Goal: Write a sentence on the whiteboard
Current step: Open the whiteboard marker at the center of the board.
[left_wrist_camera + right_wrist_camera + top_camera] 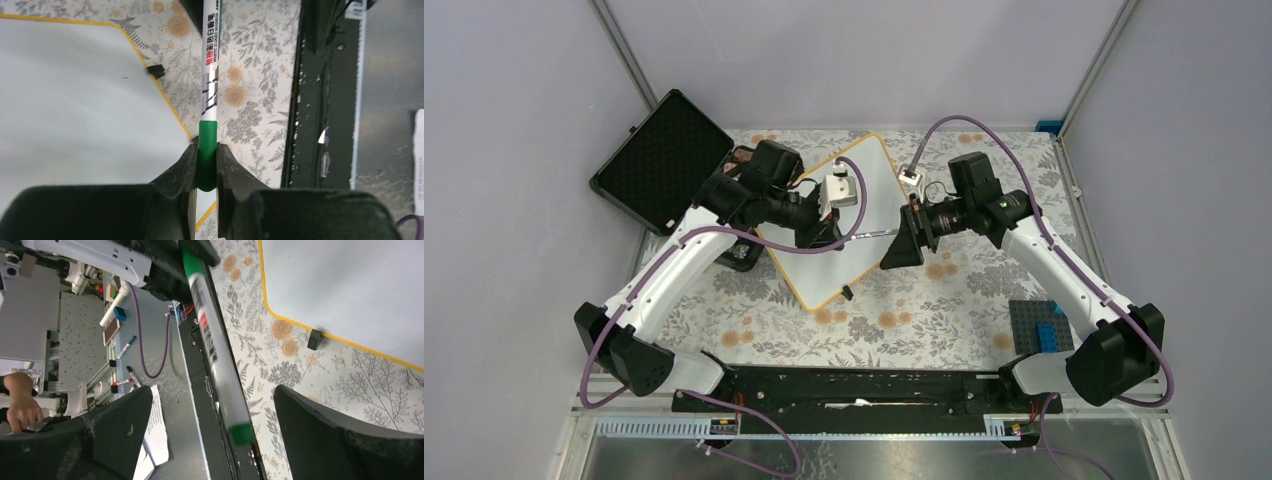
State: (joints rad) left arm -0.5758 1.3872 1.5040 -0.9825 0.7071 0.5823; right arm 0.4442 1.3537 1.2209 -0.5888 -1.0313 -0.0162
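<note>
**Green marker held out between two claws over the whiteboard**

The whiteboard [839, 215] lies flat on the flowered worktop [924, 310], towards the far side and turned at an angle. Its orange-yellow rim and one black clip foot [156, 71] are plain to see, and its face shows white. A black foam-lined case [661, 160] stands propped open just to its left.

The left claw [206, 147] is pinched tight on the green end of a marker [210, 75]. The white barrel carries red Chinese characters, then "WHITE BOARD MARKER" in small black print, with black bars lower down. The barrel reaches across to the right claw [212, 390], whose fingers [320, 430] stand wide apart on either side of it. The marker's other green end sits between them, touching neither.
</note>
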